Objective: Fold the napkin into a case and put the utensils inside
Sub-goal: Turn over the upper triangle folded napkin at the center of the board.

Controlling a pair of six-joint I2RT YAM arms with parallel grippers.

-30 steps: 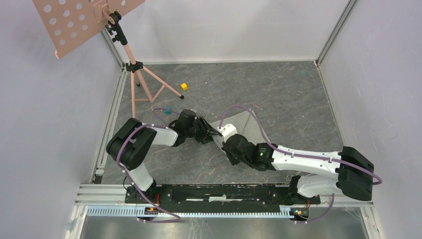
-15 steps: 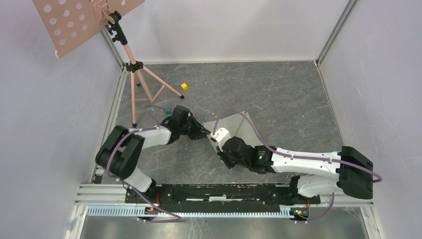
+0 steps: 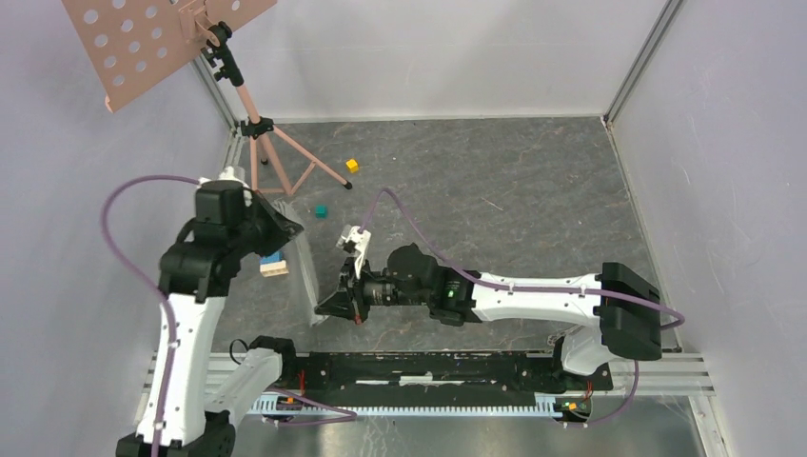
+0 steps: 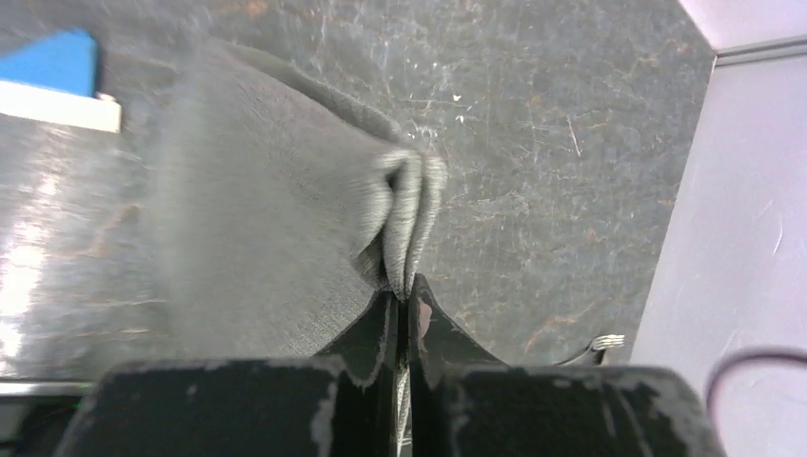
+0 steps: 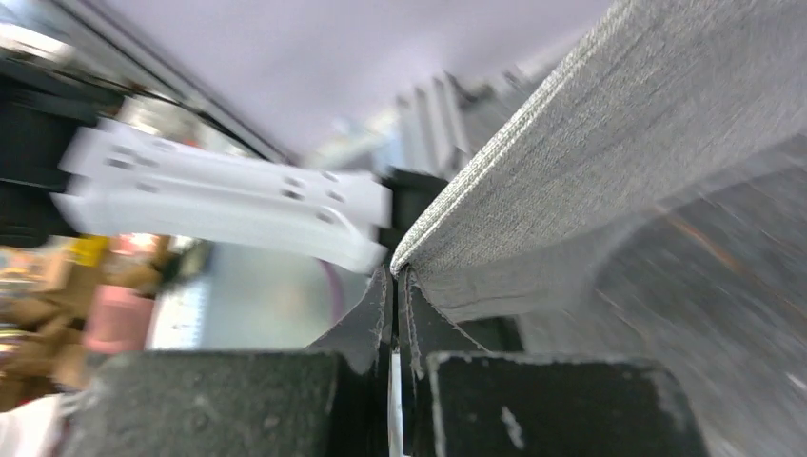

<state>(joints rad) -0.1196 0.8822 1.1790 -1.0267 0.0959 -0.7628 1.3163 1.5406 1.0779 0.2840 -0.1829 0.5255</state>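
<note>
Top external view: the left arm rears up tall, elbow bent, its left gripper [image 3: 290,228] clamped on a bunched edge of the napkin [image 3: 306,268]. The right arm reaches across, well above the table [image 3: 533,190], right gripper [image 3: 325,307] pinching another edge; the napkin stretches between them.

The napkin [image 3: 306,268] stretches from the left tool [image 3: 289,229], behind, to the right tool [image 3: 325,308], well above the table [image 3: 533,190].

My left pincer [image 4: 403,297] is matt black, edges chipped. The napkin [image 4: 266,219] is matt woven cloth, fine weave. The table [image 4: 552,133] is dark, scratched, faintly glossy.
</note>
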